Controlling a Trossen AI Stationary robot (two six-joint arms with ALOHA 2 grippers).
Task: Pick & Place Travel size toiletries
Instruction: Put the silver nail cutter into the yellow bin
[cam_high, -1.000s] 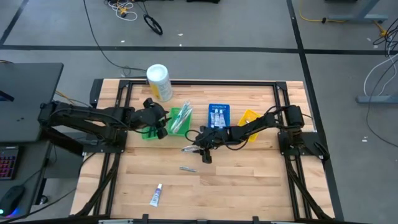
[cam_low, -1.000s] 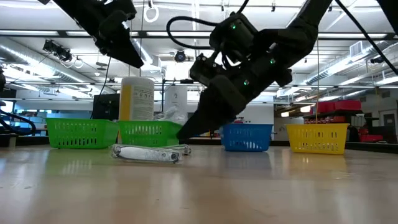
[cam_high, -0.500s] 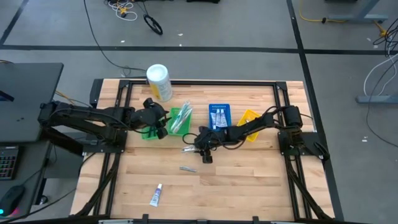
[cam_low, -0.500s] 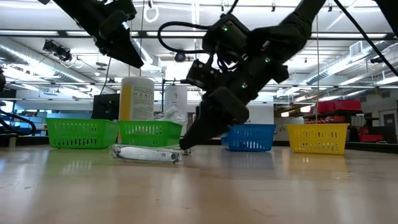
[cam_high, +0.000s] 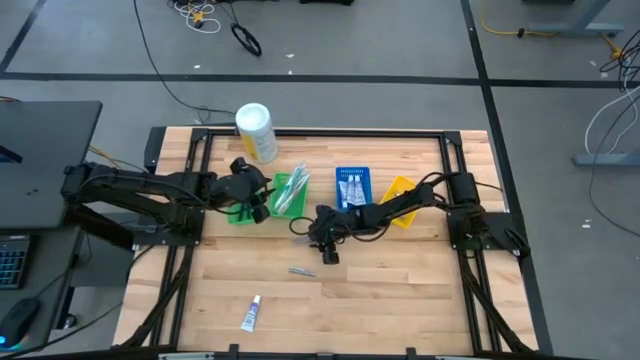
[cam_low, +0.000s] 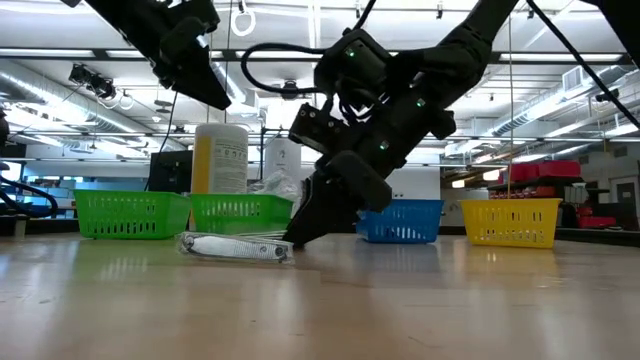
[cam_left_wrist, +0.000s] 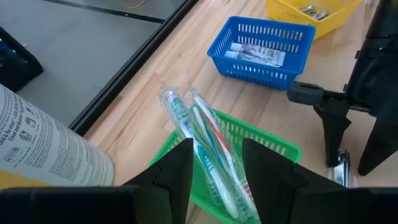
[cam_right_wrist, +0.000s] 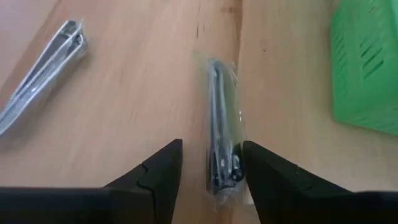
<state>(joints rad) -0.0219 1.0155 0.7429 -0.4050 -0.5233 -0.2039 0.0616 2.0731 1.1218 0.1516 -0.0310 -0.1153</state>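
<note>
A dark item in clear wrap (cam_right_wrist: 221, 124) lies flat on the wooden table. My right gripper (cam_right_wrist: 211, 155) is open, its fingers slanting down on either side of the item's near end, fingertips low at the table (cam_low: 295, 238). I cannot tell whether they touch it. A silvery nail clipper (cam_right_wrist: 37, 81) lies apart from it, nearer the table's near edge (cam_high: 302, 271). My left gripper (cam_left_wrist: 214, 174) hangs open and still above a green bin (cam_left_wrist: 267, 146) that holds wrapped toothbrushes (cam_left_wrist: 205, 143). A white tube (cam_high: 251, 314) lies near the table's near edge.
A blue bin (cam_high: 351, 186) with small tubes and a yellow bin (cam_high: 400, 190) stand behind my right arm. A second green bin (cam_low: 130, 213) stands at the left. A white-and-yellow canister (cam_high: 255, 133) stands at the far left. Bare wood lies toward the near edge.
My right gripper has tipped steeper and rolled a little. Its fingertips have come down to the table around the wrapped item. The wrapped item and the clipper have stayed where they were.
</note>
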